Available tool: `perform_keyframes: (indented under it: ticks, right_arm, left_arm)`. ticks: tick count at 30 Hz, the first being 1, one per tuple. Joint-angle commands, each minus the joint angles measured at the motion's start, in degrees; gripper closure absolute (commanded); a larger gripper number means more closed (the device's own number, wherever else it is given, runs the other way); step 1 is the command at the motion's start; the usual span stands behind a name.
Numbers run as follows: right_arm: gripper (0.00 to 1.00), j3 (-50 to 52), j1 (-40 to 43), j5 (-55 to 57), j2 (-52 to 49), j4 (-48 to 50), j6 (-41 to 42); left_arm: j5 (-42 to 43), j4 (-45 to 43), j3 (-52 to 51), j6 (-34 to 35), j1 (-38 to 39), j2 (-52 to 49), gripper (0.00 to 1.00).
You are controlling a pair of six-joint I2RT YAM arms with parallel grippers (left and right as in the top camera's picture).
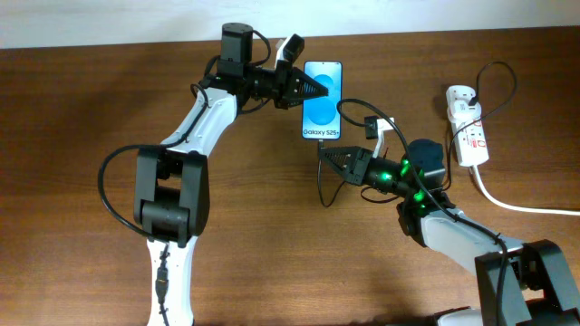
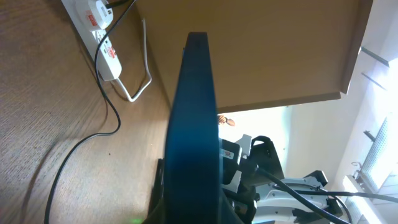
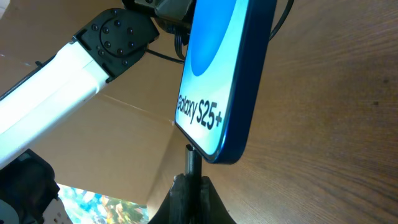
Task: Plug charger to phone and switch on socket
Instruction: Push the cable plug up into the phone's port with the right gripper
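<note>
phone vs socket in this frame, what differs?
The phone has a dark frame and a lit blue screen; the socket is white with red marks. The phone is held in the left gripper mid-scene; the socket lies untouched off to the right. Both are oblong slabs.

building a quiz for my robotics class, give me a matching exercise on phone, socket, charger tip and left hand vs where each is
1 phone
2 socket
3 charger tip
4 left hand

a near the table's right edge
b pinched in the right hand
c screen facing up
d at the phone's left side

Pairs: 1-c, 2-a, 3-b, 4-d
</note>
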State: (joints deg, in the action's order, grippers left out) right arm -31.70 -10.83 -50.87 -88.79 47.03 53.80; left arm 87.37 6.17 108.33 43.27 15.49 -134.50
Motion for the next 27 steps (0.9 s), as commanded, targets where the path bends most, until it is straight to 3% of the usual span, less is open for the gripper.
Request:
perform_keyframes:
  ticks: [1,16,19,25,27]
  right_arm:
    - [0.96,-3.7,1.6,5.9,0.2,2.1,-0.8]
    - [0.96,-4.8,1.6,7.4,0.2,1.9,1.1]
    - [0.83,-4.7,1.5,4.4,0.2,1.7,1.1]
    - [0.77,-4.7,1.5,0.0,0.2,-5.1,-1.0]
    - [0.69,-4.7,1.5,0.1,0.2,-7.7,-2.6]
  left_arm:
    - [2.8,0.1,0.3,-2.3,2.1,0.1,1.0]
    - [2.8,0.1,0.3,-2.6,2.1,0.1,1.0]
    - [2.8,0.1,0.3,-2.6,1.8,0.1,1.0]
    - [2.8,0.0,0.3,-2.7,0.1,0.1,1.0]
    - [2.7,-0.2,0.3,-4.1,-1.0,0.1,1.0]
